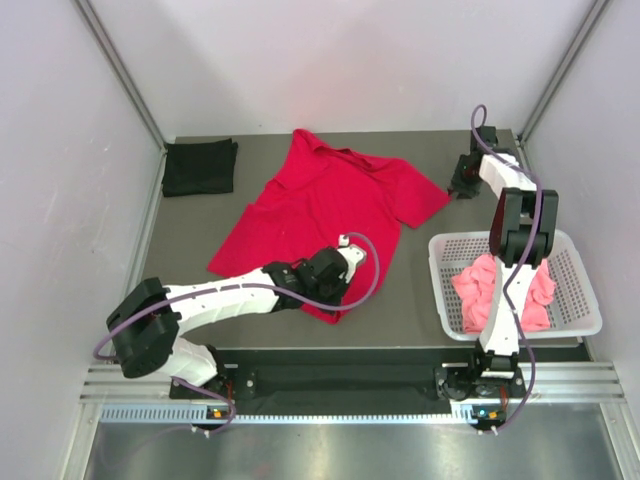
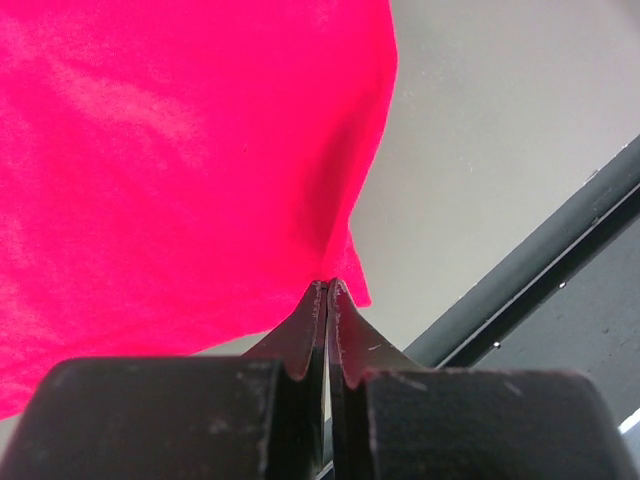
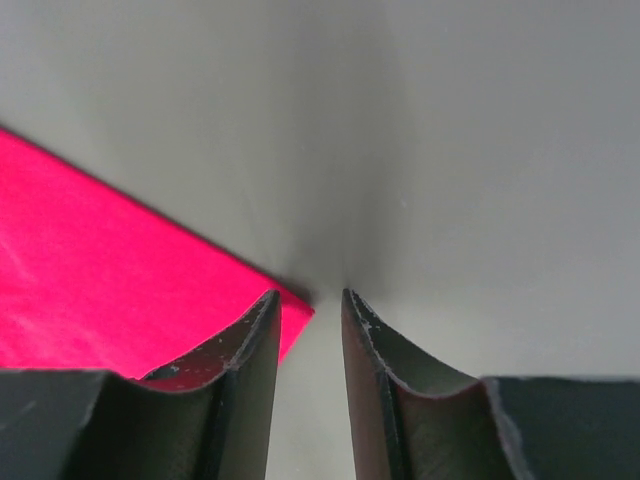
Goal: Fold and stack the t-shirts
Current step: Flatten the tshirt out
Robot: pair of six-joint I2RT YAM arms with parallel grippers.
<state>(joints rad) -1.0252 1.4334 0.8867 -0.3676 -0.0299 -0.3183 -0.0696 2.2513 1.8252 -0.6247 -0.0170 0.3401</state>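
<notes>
While a grey table (image 1: 420, 300) fills the overhead view, a bright red t-shirt (image 1: 320, 205) lies spread across its middle, collar toward the far side. A white lattice basket (image 1: 585, 290) at the near right holds a crumpled salmon pink t-shirt (image 1: 475, 290), and a black t-shirt (image 1: 200, 167) sits folded at the far left corner. The left gripper (image 2: 328, 288) is clamped on the red shirt's near hem corner. The right gripper (image 3: 308, 295) hovers at the right sleeve tip, jaws narrowly apart, nothing pinched. This looks like taking hold for the first fold. Next, the right jaws should close on the sleeve before anything is lifted.
</notes>
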